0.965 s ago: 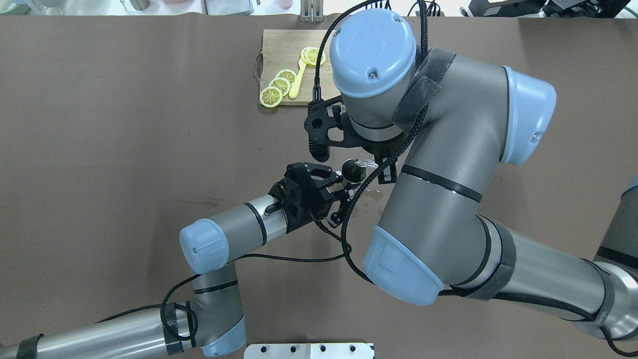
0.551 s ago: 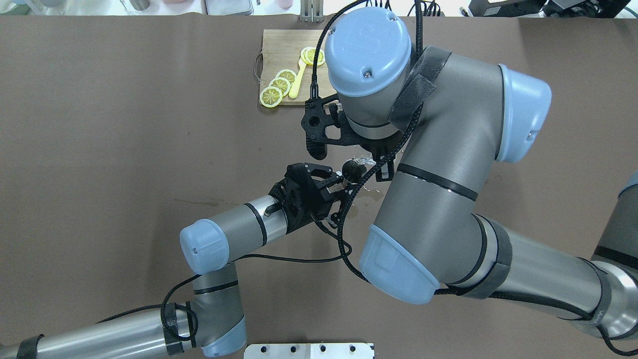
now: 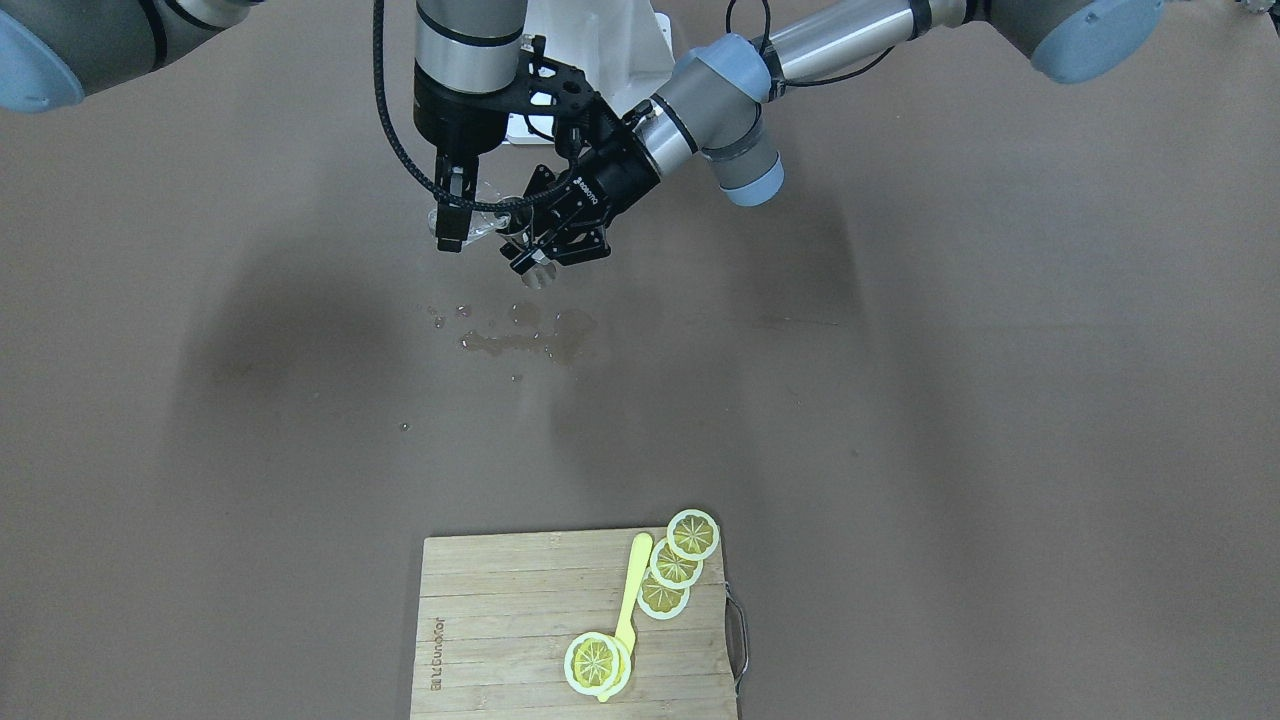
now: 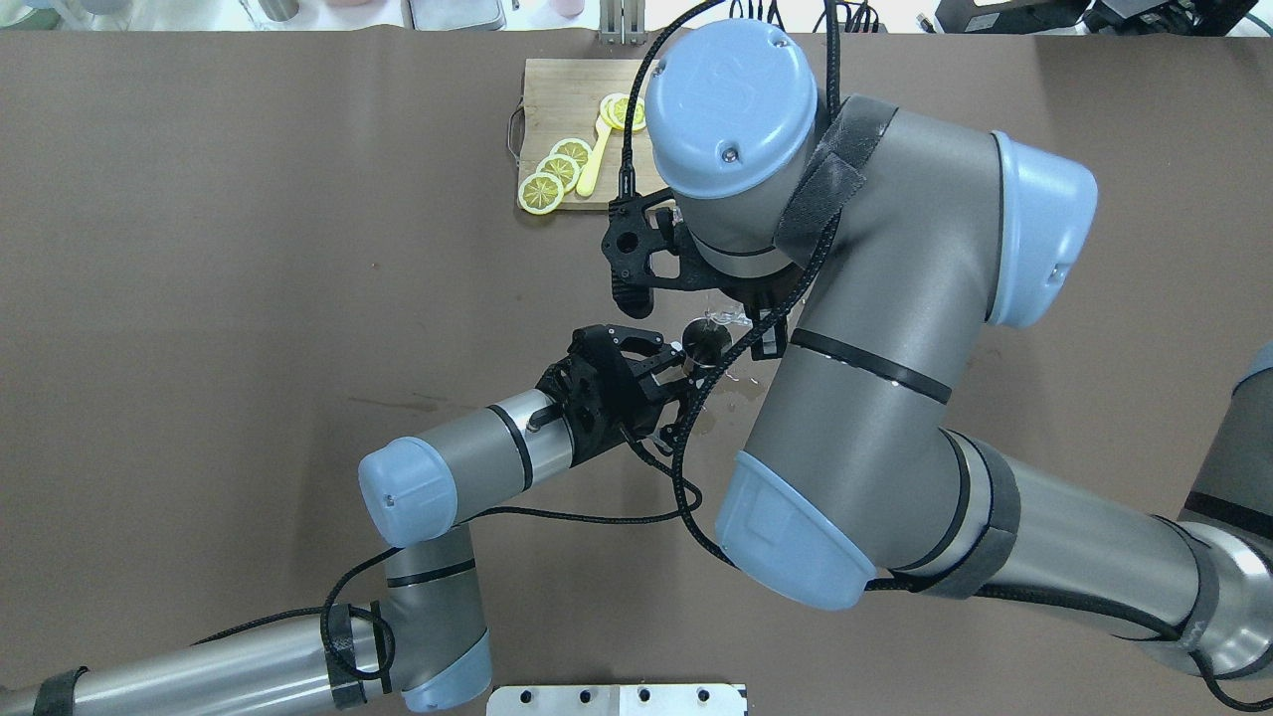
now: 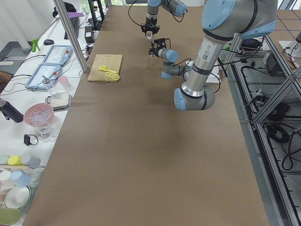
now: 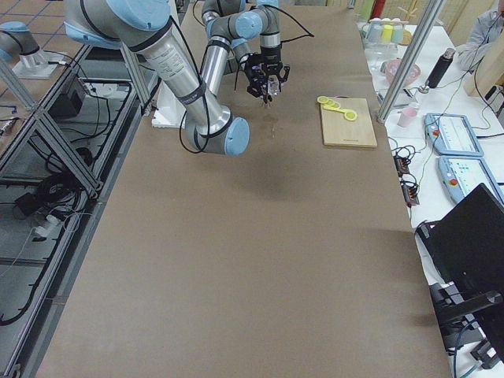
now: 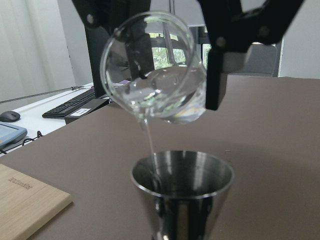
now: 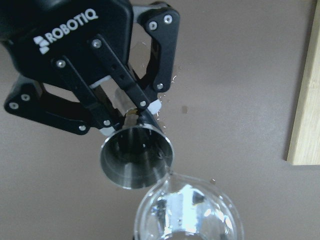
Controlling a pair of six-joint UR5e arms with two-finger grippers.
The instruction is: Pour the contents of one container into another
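Note:
My right gripper (image 4: 741, 323) is shut on the small clear glass cup (image 7: 155, 70), which is tipped mouth-down over the steel jigger (image 7: 182, 192). A thin stream of clear liquid runs from the cup's lip into the jigger's cone. My left gripper (image 4: 686, 370) is shut on the jigger's waist and holds it upright above the table. The right wrist view shows the jigger (image 8: 136, 157) from above, with the glass cup (image 8: 187, 210) just beside its rim. In the front view the cup (image 3: 475, 222) and the jigger (image 3: 535, 270) sit close together in mid-air.
A small puddle and drops of spilled liquid (image 3: 530, 335) lie on the brown table under the grippers. A wooden cutting board (image 4: 552, 89) with lemon slices (image 4: 557, 169) and a yellow spoon (image 4: 595, 164) lies on the far side.
The right arm has shifted slightly toward the far left, keeping the tilted cup over the jigger. The left arm and jigger have stayed put.

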